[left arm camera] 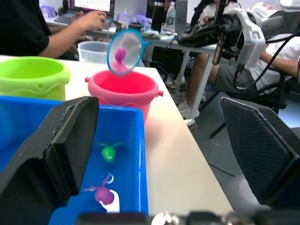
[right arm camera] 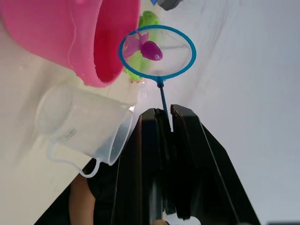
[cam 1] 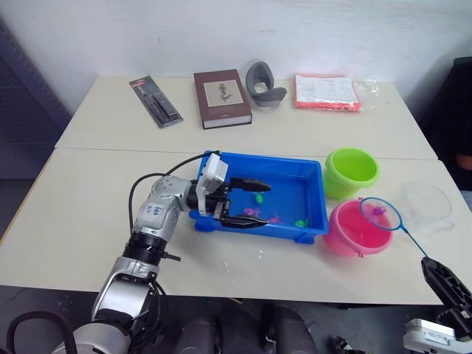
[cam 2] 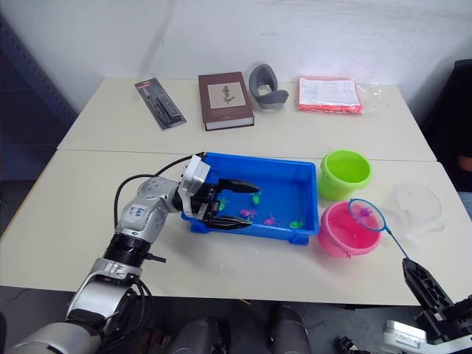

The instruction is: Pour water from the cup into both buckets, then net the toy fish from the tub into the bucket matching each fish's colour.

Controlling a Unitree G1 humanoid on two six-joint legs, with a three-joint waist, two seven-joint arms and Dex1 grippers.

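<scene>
Right pincer [right arm camera: 165, 115] clamped on net [cam 1: 380, 213] handle, pink fish [right arm camera: 149, 49] netted above pink bucket [cam 1: 358, 230], frame right; left pincer [cam 1: 251, 203] apart over tub [cam 1: 313, 193].

No text is showing clearly enough to read. The dark brown hardcover book [cam 1: 221, 97] is carrying a pale label with a small picture, the red-edged packet of printed sheets [cam 1: 327, 91] is showing fine print, and the black and red blister pack [cam 1: 155, 102] is bearing marks, but all are staying illegible.
</scene>
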